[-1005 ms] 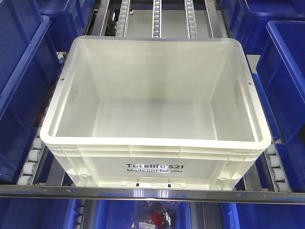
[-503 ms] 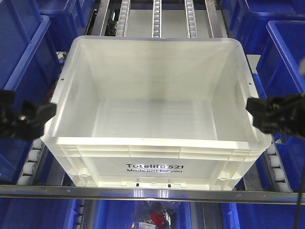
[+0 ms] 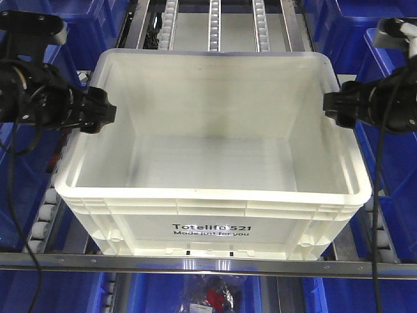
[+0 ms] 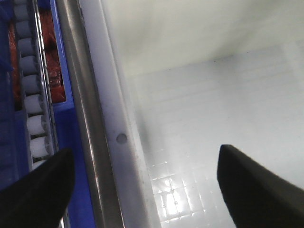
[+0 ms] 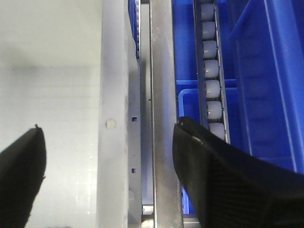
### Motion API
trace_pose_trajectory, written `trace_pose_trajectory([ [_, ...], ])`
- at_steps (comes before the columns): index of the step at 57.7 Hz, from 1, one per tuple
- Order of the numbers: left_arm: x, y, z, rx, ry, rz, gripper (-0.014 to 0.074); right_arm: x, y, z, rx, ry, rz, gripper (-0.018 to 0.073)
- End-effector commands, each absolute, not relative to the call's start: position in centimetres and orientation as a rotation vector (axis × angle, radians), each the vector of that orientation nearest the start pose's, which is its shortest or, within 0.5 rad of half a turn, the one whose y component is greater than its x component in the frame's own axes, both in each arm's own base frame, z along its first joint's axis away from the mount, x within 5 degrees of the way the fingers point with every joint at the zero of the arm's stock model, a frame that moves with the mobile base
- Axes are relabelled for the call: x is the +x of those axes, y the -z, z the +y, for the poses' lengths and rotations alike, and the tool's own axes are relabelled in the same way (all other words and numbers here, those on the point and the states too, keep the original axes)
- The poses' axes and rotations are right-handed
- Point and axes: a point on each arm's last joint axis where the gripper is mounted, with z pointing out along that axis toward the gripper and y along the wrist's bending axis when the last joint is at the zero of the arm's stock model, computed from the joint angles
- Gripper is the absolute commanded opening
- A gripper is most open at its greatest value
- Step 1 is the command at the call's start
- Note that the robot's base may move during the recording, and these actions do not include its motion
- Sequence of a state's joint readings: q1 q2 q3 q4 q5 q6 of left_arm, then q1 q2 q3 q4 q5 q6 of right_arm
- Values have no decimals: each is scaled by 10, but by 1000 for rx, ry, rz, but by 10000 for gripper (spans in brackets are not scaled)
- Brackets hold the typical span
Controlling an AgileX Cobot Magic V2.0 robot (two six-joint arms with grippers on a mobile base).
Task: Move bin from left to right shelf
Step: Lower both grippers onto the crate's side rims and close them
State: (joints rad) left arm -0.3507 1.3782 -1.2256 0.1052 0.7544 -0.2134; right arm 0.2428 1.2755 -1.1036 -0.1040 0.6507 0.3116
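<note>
The white bin [image 3: 208, 225] has black words on its front side. They say "Totelife 521", and under that "Made just for you".

The bin sits in the middle of the shelf [image 3: 236, 32]. Its front side is right at the shelf's front edge, just behind the shiny metal bar [image 3: 208, 264] that runs along that edge. The bin is empty inside and stands flat. Lines of small rollers [image 3: 214, 26] run from behind it toward the back edge. Blue bins [image 3: 391, 98] stand at the left and right edges of the shelf.

My left gripper [image 3: 104, 116] is at the bin's left rim, about halfway between the front and back corners. Its two fingers are spread wide and hold nothing. In my left wrist view, my left gripper [image 4: 145, 149] has one finger [image 4: 42, 190] over the blue side outside the bin. The other is over the bin's white floor, and the rim runs between them.

My right gripper [image 3: 332, 107] is at the bin's right rim, across from the left one. It is also spread wide and holds nothing. In my right wrist view, my right gripper [image 5: 109, 126] has one finger [image 5: 218, 175] outside, by the rollers. The other is inside the bin, with the rim between them. I cannot tell if any finger touches the rim.
</note>
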Motion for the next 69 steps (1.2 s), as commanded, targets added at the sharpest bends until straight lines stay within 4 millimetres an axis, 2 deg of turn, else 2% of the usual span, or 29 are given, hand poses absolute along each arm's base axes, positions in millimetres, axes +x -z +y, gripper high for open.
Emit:
trace_pose_trajectory([
  [1,288,-368,-97,196,170,2299,586,278,-362,63,-31,-171,2247,515],
  [19,307,-361,-102,194,148,2359,586,307,-355,73,-105,-153,2409,515],
  [38,316,-350,-95,150,143,2406,562,316,-350,75,-123,-149,2437,488],
  [47,316,-350,-97,136,184,2400,475,318,-345,77,-120,-154,2454,429],
  [60,320,-342,-99,143,178,2436,277,321,-342,79,-107,-184,2463,313],
  [69,321,-337,-99,145,167,2474,71,321,-342,80,-101,-198,2462,106],
])
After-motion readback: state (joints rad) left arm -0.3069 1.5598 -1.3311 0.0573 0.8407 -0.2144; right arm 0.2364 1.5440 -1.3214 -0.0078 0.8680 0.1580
